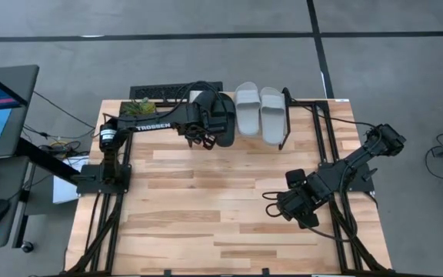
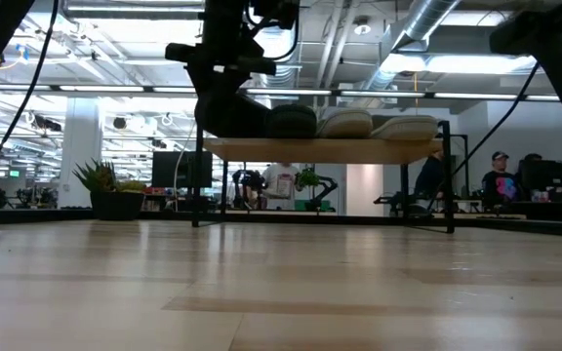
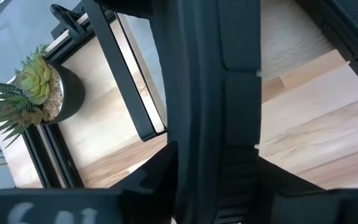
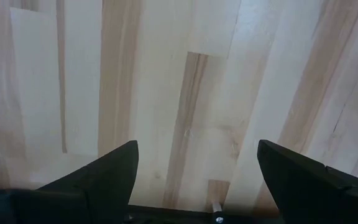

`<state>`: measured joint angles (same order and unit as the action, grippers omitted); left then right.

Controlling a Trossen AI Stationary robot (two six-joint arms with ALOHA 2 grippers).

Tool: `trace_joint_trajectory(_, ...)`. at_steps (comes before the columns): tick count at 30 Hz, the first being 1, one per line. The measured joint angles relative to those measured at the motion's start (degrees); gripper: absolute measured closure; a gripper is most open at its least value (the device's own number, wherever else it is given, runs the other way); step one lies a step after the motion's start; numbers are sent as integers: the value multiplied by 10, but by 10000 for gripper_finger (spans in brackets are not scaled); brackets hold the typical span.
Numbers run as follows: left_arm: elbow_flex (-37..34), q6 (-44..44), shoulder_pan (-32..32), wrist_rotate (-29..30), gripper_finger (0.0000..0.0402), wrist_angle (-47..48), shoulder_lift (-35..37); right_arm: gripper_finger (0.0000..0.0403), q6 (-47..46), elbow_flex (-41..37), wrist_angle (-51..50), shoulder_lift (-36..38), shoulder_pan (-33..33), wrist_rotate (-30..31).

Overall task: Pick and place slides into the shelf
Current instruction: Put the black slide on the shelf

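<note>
The shelf point(image 2: 359, 150) stands at the table's far edge. Two light grey slides point(image 1: 261, 112) point(image 2: 379, 124) lie side by side on its plank, with one black slide point(image 1: 225, 115) point(image 2: 293, 121) to their left. My left gripper point(image 1: 199, 136) point(image 2: 227, 73) is shut on the second black slide point(image 2: 234, 112) point(image 3: 204, 93) at the shelf's left end. My right gripper point(image 1: 304, 206) point(image 4: 197, 180) is open over bare wood at the table's right side, away from the shelf. My left gripper holds the second black slide by its near end point(image 1: 204, 123), pinched between the two fingers. The fingers come from the table's near-left side, slanting down. The slide's underside is level with the plank top point(image 2: 261, 146); I cannot tell whether it rests on it.
A potted succulent point(image 1: 138, 108) point(image 3: 37, 93) stands at the table's far-left corner, close to the shelf's left legs. A dark strip point(image 1: 160, 92) lies behind it. The middle and near part of the tabletop point(image 1: 221, 208) is bare wood. People point(image 2: 501, 180) are in the room beyond.
</note>
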<state>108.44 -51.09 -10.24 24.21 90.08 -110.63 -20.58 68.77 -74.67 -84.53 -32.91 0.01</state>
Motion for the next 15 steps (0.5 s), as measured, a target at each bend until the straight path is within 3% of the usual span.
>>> trace_joint_trajectory(8,6,-1,0,-1,209,-1,0,81,0,0,2,0,0,0)
trace_joint_trajectory(15,6,17,0,-42,162,-40,0,81,0,0,2,0,0,0)
